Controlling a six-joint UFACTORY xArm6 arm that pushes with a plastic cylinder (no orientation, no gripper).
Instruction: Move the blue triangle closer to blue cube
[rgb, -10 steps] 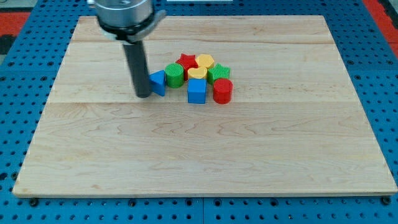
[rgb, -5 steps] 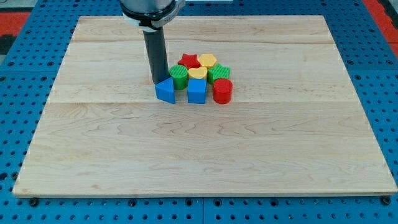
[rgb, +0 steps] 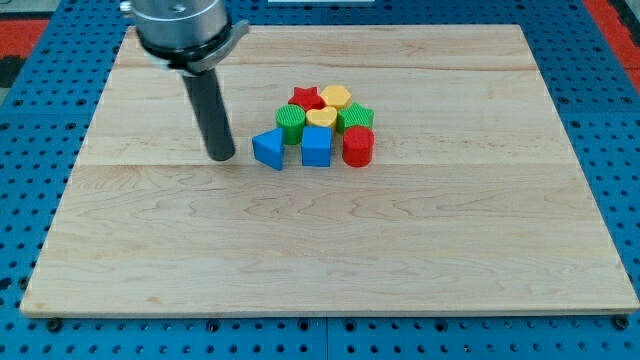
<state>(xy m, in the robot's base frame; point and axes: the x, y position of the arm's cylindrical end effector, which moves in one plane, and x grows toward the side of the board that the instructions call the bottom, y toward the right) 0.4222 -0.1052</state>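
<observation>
Standing just left of the blue triangle (rgb: 268, 149) without touching it, my tip (rgb: 221, 157), a fingerless rod, needed a slow rightward push toward the blue cube (rgb: 316, 147).

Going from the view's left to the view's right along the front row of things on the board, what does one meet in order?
My tip → blue triangle → blue cube → red cylinder. The tip stands apart from the triangle, on its left.
</observation>
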